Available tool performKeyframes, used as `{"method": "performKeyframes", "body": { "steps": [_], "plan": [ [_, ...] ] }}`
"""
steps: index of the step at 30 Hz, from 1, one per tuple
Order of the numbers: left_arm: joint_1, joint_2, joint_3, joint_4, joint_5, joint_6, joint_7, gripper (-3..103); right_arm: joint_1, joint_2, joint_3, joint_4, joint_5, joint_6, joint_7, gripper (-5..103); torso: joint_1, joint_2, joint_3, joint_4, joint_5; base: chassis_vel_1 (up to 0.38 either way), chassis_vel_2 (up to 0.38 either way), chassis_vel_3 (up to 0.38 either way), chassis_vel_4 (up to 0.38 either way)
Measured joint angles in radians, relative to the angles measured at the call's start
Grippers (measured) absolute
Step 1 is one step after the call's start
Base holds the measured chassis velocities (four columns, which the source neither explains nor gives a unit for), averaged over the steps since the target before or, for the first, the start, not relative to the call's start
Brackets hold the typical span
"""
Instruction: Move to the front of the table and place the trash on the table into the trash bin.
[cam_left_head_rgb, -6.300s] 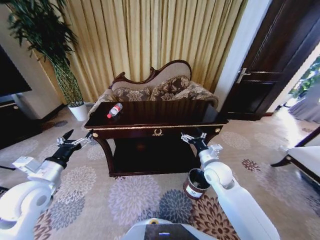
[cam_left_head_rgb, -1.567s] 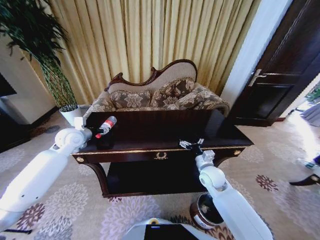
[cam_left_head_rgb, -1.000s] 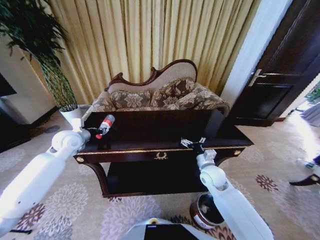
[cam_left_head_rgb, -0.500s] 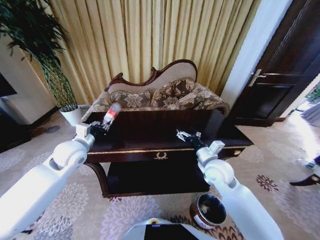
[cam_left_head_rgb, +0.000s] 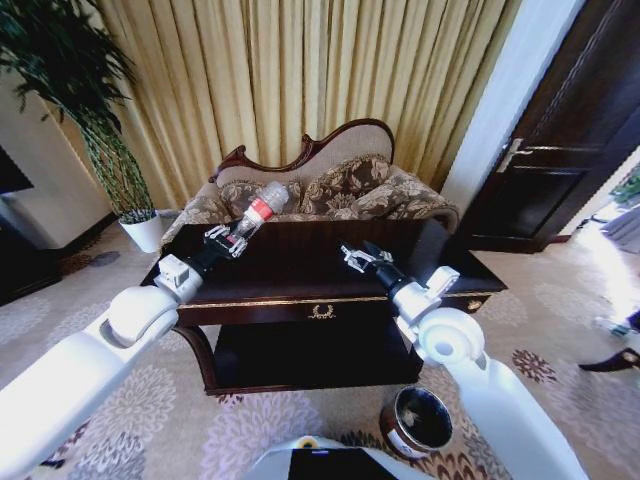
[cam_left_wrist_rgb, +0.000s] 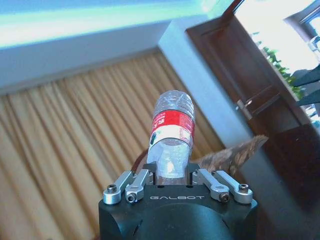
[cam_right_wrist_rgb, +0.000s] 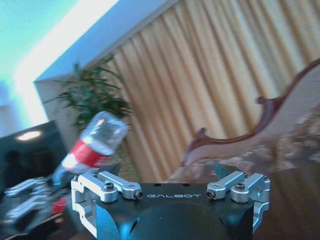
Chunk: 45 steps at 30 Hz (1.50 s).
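Above the counter's (cam_left_head_rgb: 300, 262) left end, the left tool (cam_left_head_rgb: 228, 240) clamps the bottle (cam_left_head_rgb: 258, 211) by its cap end, base tilted upward. Over the counter's right half, the right tool (cam_left_head_rgb: 356, 255) hovers spread, holding nothing. Beside the counter's right leg, the trash bin (cam_left_head_rgb: 417, 421) stands on the carpet.

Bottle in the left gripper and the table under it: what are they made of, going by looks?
Small clear bottle with red-white label, held by the left gripper: thin transparent plastic, likely; curtains show through its ribbed wall. Dark table: glossy lacquered wood, apparently; the top mirrors the sofa, with gilt trim along its front.
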Motion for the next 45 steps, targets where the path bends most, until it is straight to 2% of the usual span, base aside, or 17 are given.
{"method": "performKeyframes", "body": {
  "steps": [4,6,12,13,16,20,24,31,39,45],
  "plan": [
    [-0.038,0.000,0.050,0.030,0.027,-0.068,0.015,29,0.053,-0.010,-0.041,0.003,0.044,-0.010,0.001,100,0.000,0.000,0.000,0.0000,0.0000,0.000,0.000,0.000,0.000],
    [-0.056,-0.006,0.069,0.045,0.031,-0.081,0.021,29,0.068,-0.012,-0.052,-0.003,0.050,-0.012,0.001,100,0.000,0.000,0.000,0.0002,-0.0001,0.000,0.000,0.000,0.000],
    [-0.201,-0.061,0.204,0.154,0.039,-0.106,0.035,29,0.171,-0.022,-0.108,-0.116,0.053,-0.016,-0.011,100,0.000,0.000,0.000,-0.0003,0.0000,0.000,0.000,0.000,0.000],
    [-0.201,-0.061,0.204,0.154,0.039,-0.106,0.035,29,0.171,-0.022,-0.108,-0.116,0.053,-0.016,-0.011,100,0.000,0.000,0.000,-0.0003,0.0000,0.000,0.000,0.000,0.000],
    [-0.301,-0.089,0.283,0.200,0.037,-0.111,0.040,29,0.266,-0.006,-0.160,-0.186,0.053,-0.016,-0.019,100,0.000,0.000,0.000,-0.0003,0.0001,0.000,0.000,0.000,0.000],
    [-0.348,-0.109,0.316,0.220,0.034,-0.109,0.042,29,0.333,0.015,-0.196,-0.219,0.055,-0.016,-0.018,100,0.000,0.000,0.000,0.0001,0.0001,0.000,0.000,0.000,0.000],
    [-0.401,-0.157,0.362,0.256,0.028,-0.101,0.043,29,0.453,0.061,-0.266,-0.287,0.057,-0.017,0.001,100,0.000,0.000,0.000,0.0001,0.0000,0.000,0.000,0.000,0.000],
    [-0.446,-0.179,0.400,0.275,-0.013,-0.096,0.046,29,0.545,0.088,-0.315,-0.349,0.062,-0.020,0.010,100,0.000,0.000,0.000,-0.0001,0.0000,0.000,0.000,0.000,0.000],
    [-0.522,-0.219,0.469,0.307,-0.022,-0.075,0.041,28,0.627,0.135,-0.355,-0.404,0.062,-0.033,0.041,100,0.000,0.000,0.000,-0.0002,0.0000,0.000,0.000,0.000,0.000],
    [-0.528,-0.233,0.491,0.303,-0.024,-0.070,0.036,28,0.647,0.154,-0.362,-0.422,0.062,-0.036,0.053,100,0.000,0.000,0.000,0.0000,0.0000,0.000,0.000,0.000,0.000]
  ]
}}
